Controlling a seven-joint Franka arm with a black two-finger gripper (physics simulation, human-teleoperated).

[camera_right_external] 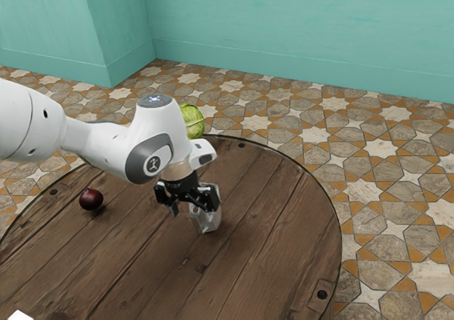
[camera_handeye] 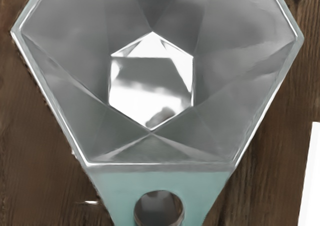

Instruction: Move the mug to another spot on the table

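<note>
The round wooden desk [camera_right_external: 269, 263] is built of dark planks, and a small white corner [camera_right_external: 13, 314] shows at its near edge on the exterior view's left. Near the middle of the desk stands the mug [camera_right_external: 208, 221], a pale grey, glassy thing with flat faces that casts a short shadow on the planks beside it. Whether its base rests on the wood or hangs just above it cannot be told.

The wrist view looks straight down into the mug [camera_handeye: 150, 85]. Its rim is six-sided, its walls slope in to a bright six-sided bottom, and a teal handle [camera_handeye: 160, 196] with a round hole juts from one side. Brown planks [camera_handeye: 30, 151] show around it.

Directly above the mug hangs the black gripper [camera_right_external: 193, 203]. Its fingers [camera_right_external: 172, 203] are spread apart. The one toward the exterior view's left stands clear of the mug, and the other sits over the mug's upper part.

The white arm [camera_right_external: 85, 139] comes in from the exterior view's left and bends down to the hand. On the desk toward the exterior view's left, well apart from the mug, lies a small dark red round fruit [camera_right_external: 91, 199]. At the desk's far edge, partly behind the arm, sits a green cabbage [camera_right_external: 191, 120]. Beyond the desk lie a patterned tile floor [camera_right_external: 369, 135] and teal walls [camera_right_external: 298, 15].
</note>
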